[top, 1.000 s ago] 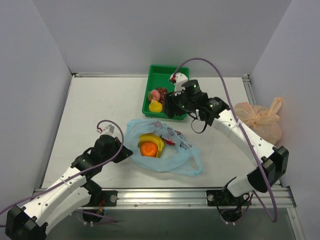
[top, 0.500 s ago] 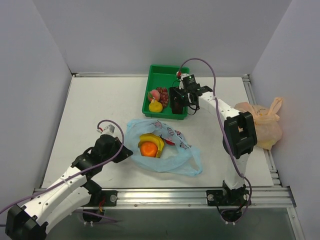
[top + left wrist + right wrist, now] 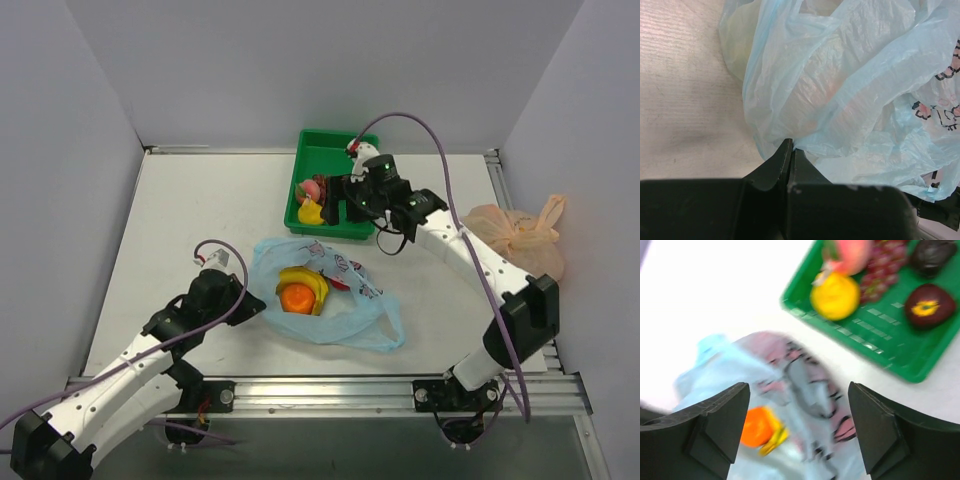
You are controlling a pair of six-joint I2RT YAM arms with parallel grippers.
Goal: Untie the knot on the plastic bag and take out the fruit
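Observation:
The light blue plastic bag (image 3: 330, 305) lies open mid-table, and the knot does not show in any view. Inside it rest an orange (image 3: 297, 298), a yellow banana (image 3: 312, 282) and something red (image 3: 340, 285). My left gripper (image 3: 252, 306) is shut on the bag's left edge; in the left wrist view its fingertips (image 3: 791, 145) pinch the thin plastic (image 3: 840, 90). My right gripper (image 3: 338, 203) hangs open and empty over the green tray's front edge. The right wrist view shows its fingers (image 3: 715, 425) wide apart above the bag (image 3: 805, 385) and orange (image 3: 757, 426).
The green tray (image 3: 340, 150) at the back holds a yellow pear (image 3: 835, 295), purple grapes (image 3: 880, 270), a pink fruit (image 3: 852, 250) and a dark red apple (image 3: 929, 305). A knotted pale orange bag (image 3: 520, 240) sits at the right edge.
The right gripper's jaws have opened wider and its arm has shifted above the tray's front edge. The left arm and the bag have stayed put.

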